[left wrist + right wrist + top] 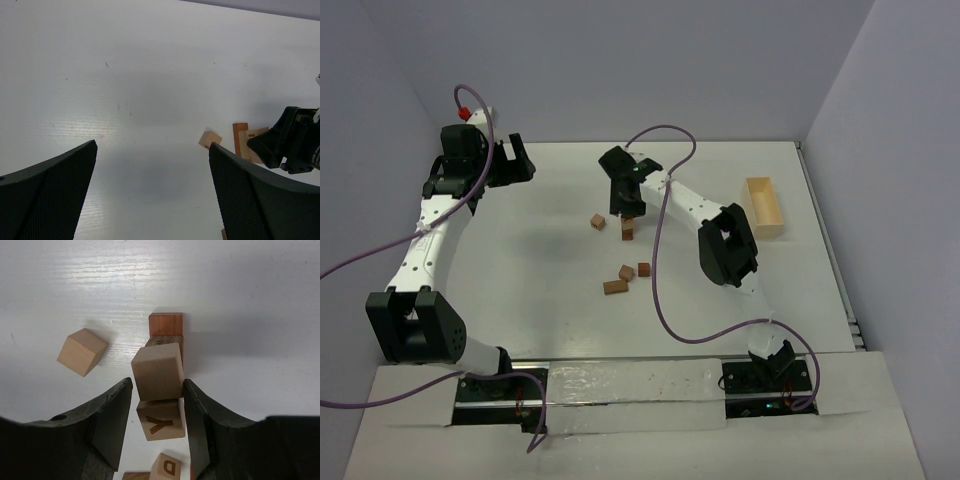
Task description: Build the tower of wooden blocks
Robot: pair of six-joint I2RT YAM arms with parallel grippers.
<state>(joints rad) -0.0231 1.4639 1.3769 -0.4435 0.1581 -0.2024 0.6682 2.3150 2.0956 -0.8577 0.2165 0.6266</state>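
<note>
1. Near the middle of the table (520, 270), somewhat toward its far edge, the tower (628, 231) stands under the right gripper (628, 210).
2. That gripper's jaws closely flank the pale top cube (157, 371); I cannot tell whether they press it.
3. A loose cube (598, 222) lies just left of the tower, and three more blocks (627, 272) lie toward the near edge.
4. By the far-left corner, the left gripper (515, 160) hangs spread wide, holding nothing.
</note>
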